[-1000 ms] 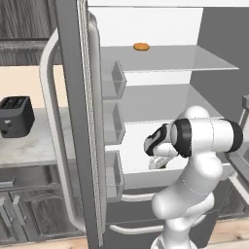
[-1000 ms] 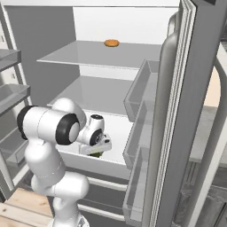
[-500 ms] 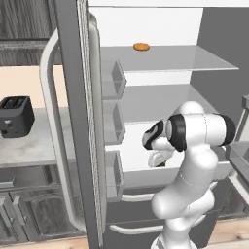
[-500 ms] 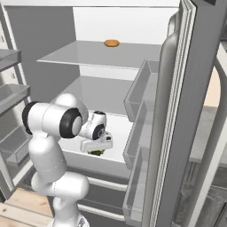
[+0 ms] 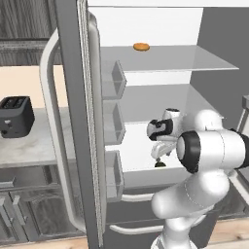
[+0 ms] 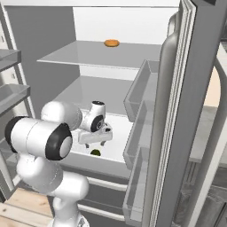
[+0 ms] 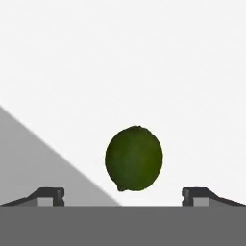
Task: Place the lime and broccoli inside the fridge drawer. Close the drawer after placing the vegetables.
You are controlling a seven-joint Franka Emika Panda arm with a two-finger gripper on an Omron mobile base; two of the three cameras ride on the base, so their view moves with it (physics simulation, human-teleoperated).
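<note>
The lime (image 7: 134,158), a smooth dark green ball, lies on the pale white floor of the fridge drawer (image 7: 144,57), between and just beyond my wide-apart fingertips (image 7: 49,194). From the base views the lime (image 5: 159,164) (image 6: 95,152) sits free directly under my gripper (image 5: 160,154) (image 6: 94,142), which hangs open over the pulled-out fridge drawer (image 5: 138,156) (image 6: 119,142). My gripper (image 7: 123,194) holds nothing. The broccoli is out of view.
An orange oval item (image 5: 141,46) (image 6: 111,43) rests on the upper glass shelf. Grey door bins (image 5: 115,122) (image 6: 141,128) line the open doors on both sides. A dark front with a curved bar handle (image 5: 136,197) sits below the drawer. A black toaster (image 5: 15,115) stands on the left counter.
The arm stayed over the drawer and rose slightly. The fingers opened and the lime, held half a second ago, now lies free beneath them.
</note>
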